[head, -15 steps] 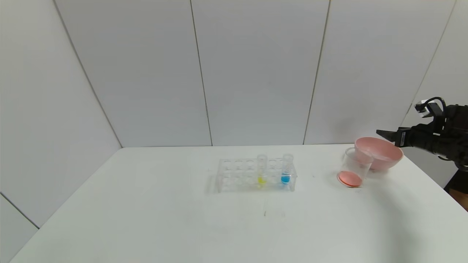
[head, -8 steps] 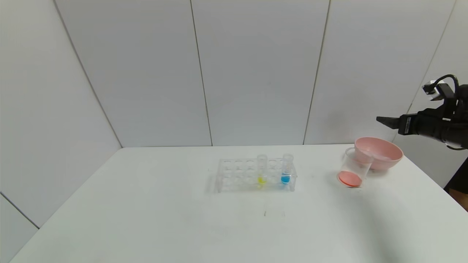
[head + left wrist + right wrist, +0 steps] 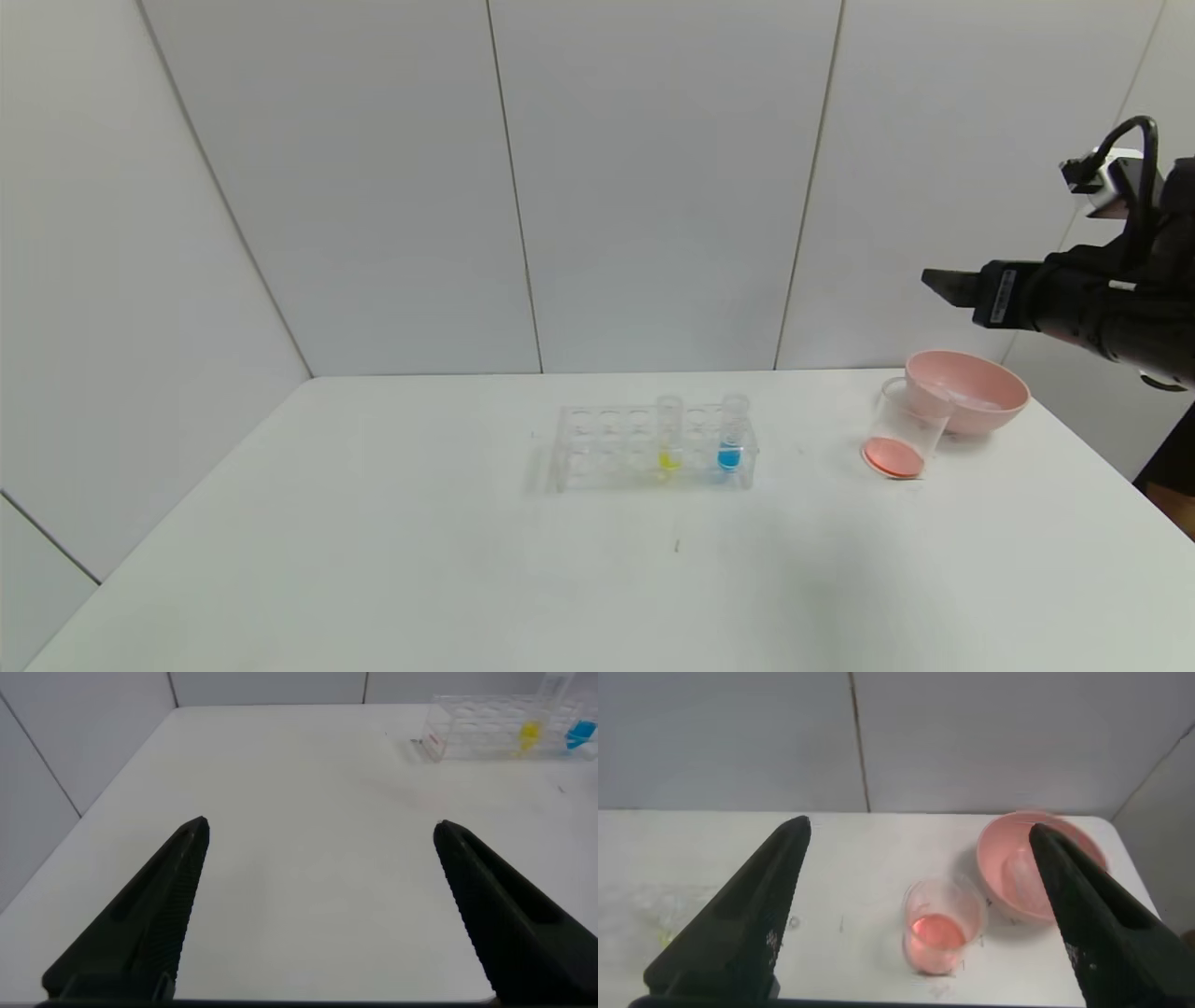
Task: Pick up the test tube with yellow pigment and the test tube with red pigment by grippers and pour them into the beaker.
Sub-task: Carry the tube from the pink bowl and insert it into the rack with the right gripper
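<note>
The right gripper is black with 2 long tapered fingers, a small white label on its side and a looping black cable above, while the left gripper shows 2 matching ribbed black fingers.

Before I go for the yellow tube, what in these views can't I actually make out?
- Red tube: something pale lies in the pink bowl; the right gripper's finger covers part of it, so I cannot identify it.
- Rack: cut by the left wrist view's edge.
- Yellow tube: too small in the head view to judge its level.
- Left gripper: outside the head view.
</note>
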Robot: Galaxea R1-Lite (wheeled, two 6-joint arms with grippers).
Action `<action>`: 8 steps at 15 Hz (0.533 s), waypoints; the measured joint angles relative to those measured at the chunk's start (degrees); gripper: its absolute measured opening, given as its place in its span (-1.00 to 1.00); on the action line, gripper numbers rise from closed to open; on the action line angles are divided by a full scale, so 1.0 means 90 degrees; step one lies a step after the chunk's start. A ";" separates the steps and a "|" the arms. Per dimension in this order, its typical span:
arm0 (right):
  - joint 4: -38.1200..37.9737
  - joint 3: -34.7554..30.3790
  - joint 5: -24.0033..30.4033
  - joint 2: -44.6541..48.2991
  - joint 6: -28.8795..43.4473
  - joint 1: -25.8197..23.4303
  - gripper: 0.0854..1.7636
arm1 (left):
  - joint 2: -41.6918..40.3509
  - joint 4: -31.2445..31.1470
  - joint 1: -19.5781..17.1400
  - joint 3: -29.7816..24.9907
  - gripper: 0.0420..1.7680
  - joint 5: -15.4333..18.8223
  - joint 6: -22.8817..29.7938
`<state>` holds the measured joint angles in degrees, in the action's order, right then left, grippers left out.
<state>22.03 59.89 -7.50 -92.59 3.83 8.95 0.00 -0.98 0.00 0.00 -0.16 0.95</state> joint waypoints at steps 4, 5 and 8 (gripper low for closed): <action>-0.0681 -0.0600 -0.0538 0.0809 0.0291 0.1182 0.91 | 0.0000 0.0000 0.0000 0.0000 0.94 0.0000 0.0000; -0.0712 -0.0744 -0.0875 0.0913 0.0532 0.1556 0.92 | 0.0000 0.0000 0.0000 0.0000 0.94 0.0000 0.0000; -0.0703 -0.1093 -0.1864 0.0937 0.1189 0.2714 0.92 | 0.0000 0.0000 0.0000 0.0000 0.94 0.0000 0.0000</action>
<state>15.70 50.05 -24.27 -84.15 14.53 33.38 0.00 -0.98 0.00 0.00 -0.16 0.95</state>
